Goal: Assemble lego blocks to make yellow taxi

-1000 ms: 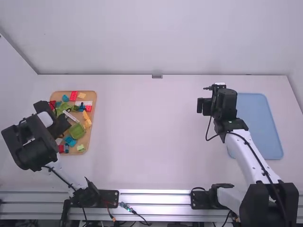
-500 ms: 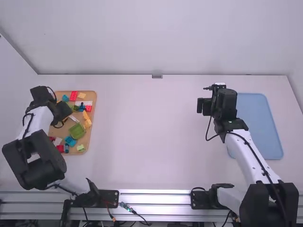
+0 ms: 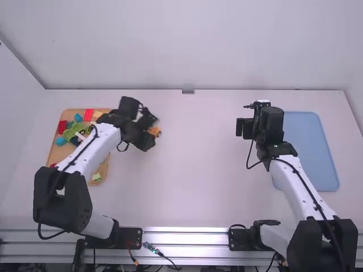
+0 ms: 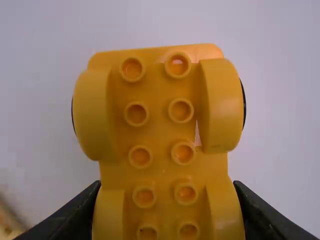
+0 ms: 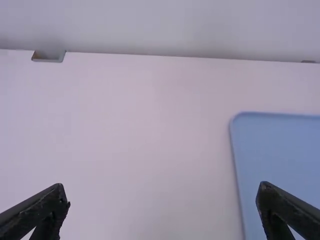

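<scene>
Swinging away from the wooden tray (image 3: 57, 152), the left arm (image 3: 85, 161) has carried its gripper (image 3: 151, 130) over the white surface (image 3: 198, 164) on the tray's right-hand side; half a second ago that gripper was over the tray. The right arm (image 3: 300, 187) stands as it did, beside the blue tray (image 3: 319, 150).

The yellow-orange car base (image 4: 162, 117) is now beyond the wooden tray's right edge, in the left gripper. It is a long, glossy toy-brick piece with rounded wheel arches bulging along both sides. Thin black slivers, which look like wheel edges, peek past the two arches at one end. Down its middle run two columns of hollow round studs, five rows of them showing.

The left gripper's two fingers stand apart by the width of the car base, pressed to its opposite sides. The base is held clear of the surface. The right gripper (image 3: 258, 105) has its fingers spread wide, with nothing between them.
</scene>
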Action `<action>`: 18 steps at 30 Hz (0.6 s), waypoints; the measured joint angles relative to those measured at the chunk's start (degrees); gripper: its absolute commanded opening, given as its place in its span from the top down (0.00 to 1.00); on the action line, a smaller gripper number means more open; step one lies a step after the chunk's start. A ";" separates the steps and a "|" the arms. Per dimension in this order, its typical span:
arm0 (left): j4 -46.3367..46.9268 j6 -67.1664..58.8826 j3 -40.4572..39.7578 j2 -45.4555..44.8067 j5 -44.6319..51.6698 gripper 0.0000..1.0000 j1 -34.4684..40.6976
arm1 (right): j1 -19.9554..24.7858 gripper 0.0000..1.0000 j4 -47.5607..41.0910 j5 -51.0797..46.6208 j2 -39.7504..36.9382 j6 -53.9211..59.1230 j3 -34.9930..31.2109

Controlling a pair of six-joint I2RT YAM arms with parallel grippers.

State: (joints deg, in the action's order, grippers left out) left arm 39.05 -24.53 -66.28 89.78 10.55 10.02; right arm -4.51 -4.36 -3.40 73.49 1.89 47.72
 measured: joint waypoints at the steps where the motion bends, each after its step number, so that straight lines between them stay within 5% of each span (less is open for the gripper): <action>1: 0.46 -3.96 0.00 0.07 0.00 0.98 4.28 | 0.00 0.01 -0.20 -0.09 0.00 0.02 0.00; 10: -0.94 -22.05 2.32 3.45 0.37 0.98 22.38 | 0.02 0.01 -0.72 -0.87 0.00 1.07 0.00; 18: -7.69 -29.22 6.97 9.49 0.11 0.98 25.33 | 0.00 0.01 -0.74 -0.90 0.00 1.25 0.00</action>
State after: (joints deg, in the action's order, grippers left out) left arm 31.35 -53.76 -59.31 99.26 10.66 35.35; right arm -4.51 -5.10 -4.29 73.49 3.14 47.72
